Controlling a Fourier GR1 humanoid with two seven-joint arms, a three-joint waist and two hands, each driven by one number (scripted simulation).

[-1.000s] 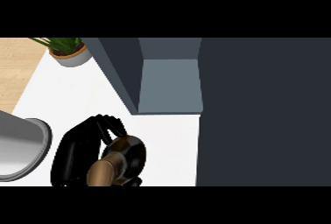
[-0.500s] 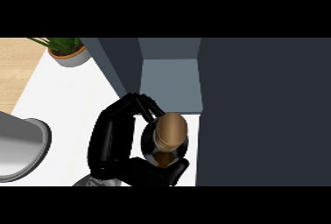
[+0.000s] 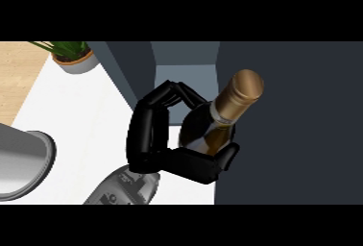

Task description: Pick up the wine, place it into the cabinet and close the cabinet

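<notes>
Tabletop: a white surface is seen across the left and centre of the frame, running from the upper left down to the lower edge.
Floor: a strip of light wood is shown along the far left, beside the tabletop's edge.
Cabinet: one cabinet is seen at the upper centre; its grey-blue inside is visible between a dark side wall on the left and a large dark panel that fills the right of the frame.
Wine: one bottle is counted, dark-bodied with a gold-foiled neck and top; it is held tilted, the top pointing to the upper right, at the centre of the frame just in front of the cabinet opening and against the edge of the dark panel.
Hand: one black hand is visible, at the centre; which of the robot's two it is cannot be told. Its fingers are curled round the left side of the bottle and its thumb is clasped against the lower right.
Forearm: one grey forearm enters from the lower edge.
Plant: one potted plant stands at the upper left.
Basin: one grey, rounded vessel is cut off by the left edge.
</notes>
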